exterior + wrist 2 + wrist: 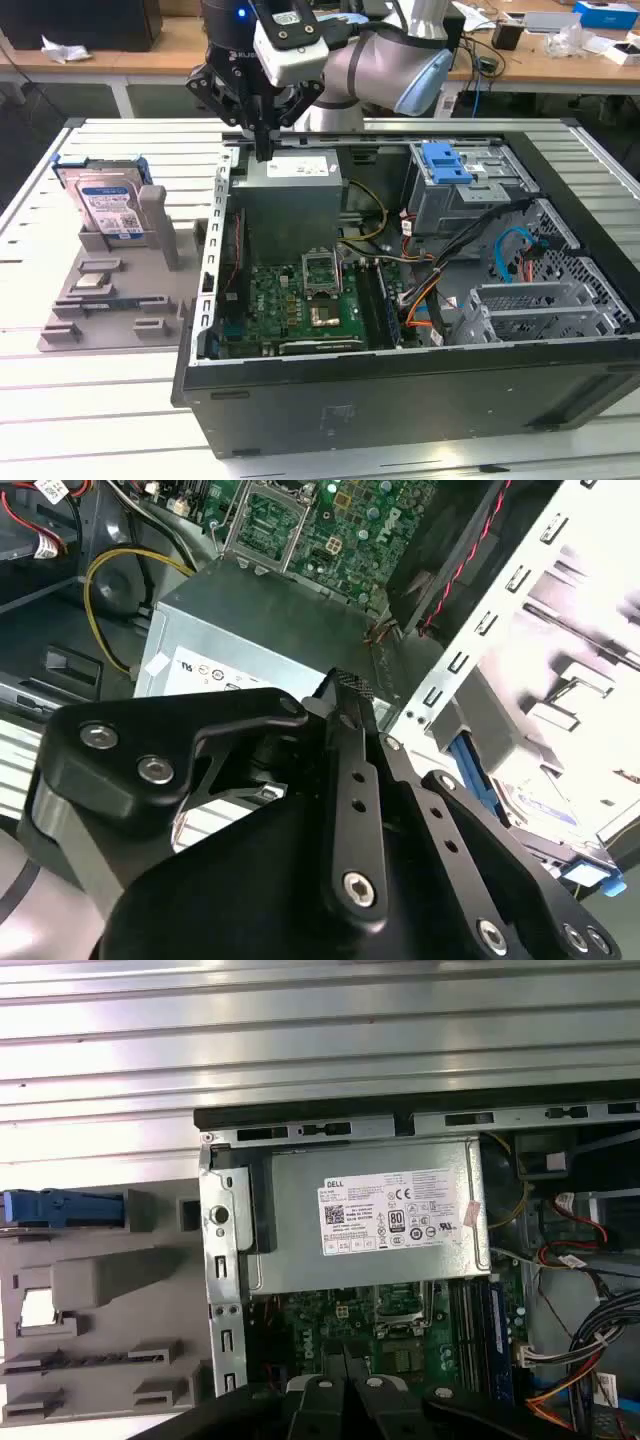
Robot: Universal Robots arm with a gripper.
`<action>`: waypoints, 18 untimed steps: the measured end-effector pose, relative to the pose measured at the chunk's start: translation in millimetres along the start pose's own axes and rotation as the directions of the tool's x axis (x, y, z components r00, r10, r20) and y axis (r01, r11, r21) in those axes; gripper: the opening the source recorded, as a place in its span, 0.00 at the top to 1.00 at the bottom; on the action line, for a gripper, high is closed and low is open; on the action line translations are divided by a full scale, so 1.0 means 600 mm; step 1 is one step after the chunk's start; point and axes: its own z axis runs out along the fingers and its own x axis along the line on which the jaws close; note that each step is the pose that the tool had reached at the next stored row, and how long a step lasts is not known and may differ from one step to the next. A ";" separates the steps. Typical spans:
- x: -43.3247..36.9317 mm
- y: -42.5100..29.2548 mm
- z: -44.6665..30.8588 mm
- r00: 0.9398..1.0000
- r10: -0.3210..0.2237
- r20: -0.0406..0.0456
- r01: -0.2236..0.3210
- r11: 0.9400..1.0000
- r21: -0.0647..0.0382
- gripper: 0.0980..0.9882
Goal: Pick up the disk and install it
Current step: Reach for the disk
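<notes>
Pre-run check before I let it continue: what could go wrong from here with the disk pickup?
1. The gripper hangs shut over the power supply, close to the case wall. A low sideways move could clip that wall.
2. The disk stands on edge in the grey holder. An off-centre grasp may tip or jam it.
</notes>
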 end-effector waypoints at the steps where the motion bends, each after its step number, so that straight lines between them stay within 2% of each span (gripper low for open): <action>1: 0.008 -0.001 0.000 1.000 0.000 0.000 0.000 1.000 0.000 0.99; 2: 0.026 -0.002 -0.001 1.000 0.000 0.000 0.000 1.000 0.000 0.99; 9: 0.049 -0.004 -0.001 1.000 0.000 0.000 0.000 1.000 0.000 0.99; 14: 0.095 -0.007 -0.002 1.000 0.000 0.000 0.000 1.000 0.000 0.99; 18: 0.114 -0.009 -0.003 1.000 0.000 0.000 0.000 1.000 0.000 0.99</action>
